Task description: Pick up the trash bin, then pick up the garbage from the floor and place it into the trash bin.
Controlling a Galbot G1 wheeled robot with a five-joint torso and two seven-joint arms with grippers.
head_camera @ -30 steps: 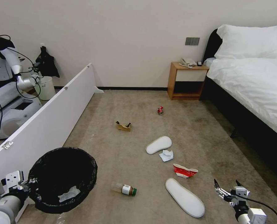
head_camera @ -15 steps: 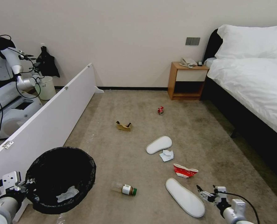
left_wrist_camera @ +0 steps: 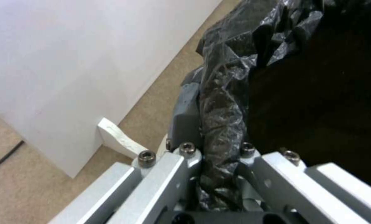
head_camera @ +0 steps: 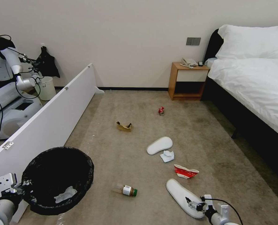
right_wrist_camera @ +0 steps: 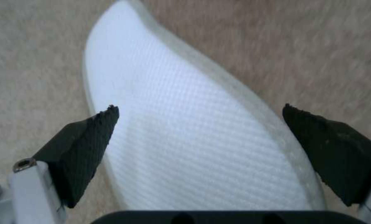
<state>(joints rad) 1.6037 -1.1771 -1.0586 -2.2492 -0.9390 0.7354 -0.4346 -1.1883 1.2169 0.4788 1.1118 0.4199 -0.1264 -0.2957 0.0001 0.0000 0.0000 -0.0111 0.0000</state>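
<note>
White near slipper [head_camera: 182, 197] straddled by spread right gripper [right_wrist_camera: 197, 137] | left gripper [left_wrist_camera: 216, 174] clamped on trash bin [head_camera: 56, 179] rim | step: slipper pickup | next: descend, close across its width

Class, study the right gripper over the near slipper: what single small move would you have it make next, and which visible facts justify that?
Probably lower a little and close. The right gripper is open, its pads either side of the near slipper lying on the carpet. The left gripper already clamps the trash bin rim, ready to receive it.
</note>
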